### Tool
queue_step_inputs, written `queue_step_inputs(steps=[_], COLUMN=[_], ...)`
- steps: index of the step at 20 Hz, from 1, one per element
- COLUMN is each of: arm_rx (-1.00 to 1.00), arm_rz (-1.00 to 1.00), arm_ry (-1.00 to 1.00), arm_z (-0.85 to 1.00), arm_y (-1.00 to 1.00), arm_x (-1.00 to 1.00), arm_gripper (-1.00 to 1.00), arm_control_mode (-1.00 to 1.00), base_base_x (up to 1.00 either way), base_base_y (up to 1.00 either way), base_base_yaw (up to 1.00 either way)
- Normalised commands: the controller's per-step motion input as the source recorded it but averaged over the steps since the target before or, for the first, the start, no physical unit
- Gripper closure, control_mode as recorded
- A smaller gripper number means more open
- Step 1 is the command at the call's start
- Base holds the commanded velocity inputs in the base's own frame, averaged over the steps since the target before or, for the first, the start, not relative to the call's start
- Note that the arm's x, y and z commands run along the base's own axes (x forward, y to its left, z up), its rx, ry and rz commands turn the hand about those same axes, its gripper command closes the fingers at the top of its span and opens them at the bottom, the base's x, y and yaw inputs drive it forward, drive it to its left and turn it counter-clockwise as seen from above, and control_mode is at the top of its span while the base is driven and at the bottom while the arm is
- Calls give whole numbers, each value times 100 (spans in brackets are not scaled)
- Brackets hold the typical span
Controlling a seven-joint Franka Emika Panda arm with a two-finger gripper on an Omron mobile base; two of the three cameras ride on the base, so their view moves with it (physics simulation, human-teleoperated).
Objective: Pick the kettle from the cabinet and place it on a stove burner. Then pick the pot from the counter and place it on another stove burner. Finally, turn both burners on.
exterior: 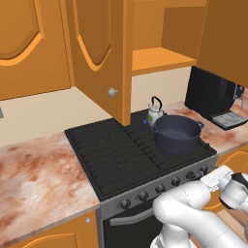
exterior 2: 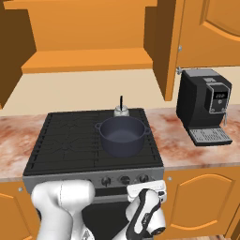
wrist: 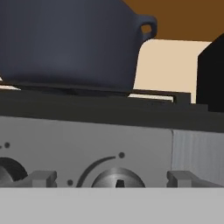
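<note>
The small whitish kettle (exterior: 155,111) (exterior 2: 121,110) stands on the back right burner of the black cooktop (exterior: 111,150) (exterior 2: 70,136). Directly in front of it, the wide dark pot (exterior: 177,133) (exterior 2: 122,135) (wrist: 70,43) rests on the front right burner. My gripper (wrist: 111,178) is low in front of the range, level with the knob row. It is open, and its fingertips (wrist: 41,177) stand on either side of a round dark knob (wrist: 117,179) below the pot, without touching it. The cabinet (exterior: 160,59) hangs open above, its shelf bare.
A black coffee machine (exterior: 213,97) (exterior 2: 206,101) stands on the marbled counter (exterior: 34,179) (exterior 2: 201,154) right of the stove. The open cabinet door (exterior: 99,53) juts out over the cooktop's back. More knobs (exterior 2: 107,179) line the range front.
</note>
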Motion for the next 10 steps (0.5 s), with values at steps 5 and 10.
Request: queue_step_inputs(steps=[5, 10], arm_rx=[2, 2], arm_rz=[0, 0], arm_ry=[0, 0], arm_z=[-8, -9], arm_y=[-2, -1], arm_x=[9, 9], arm_gripper=[-100, -100], arm_control_mode=[-100, -100], base_base_x=[0, 0], base_base_y=[0, 0], base_base_yaw=[0, 0])
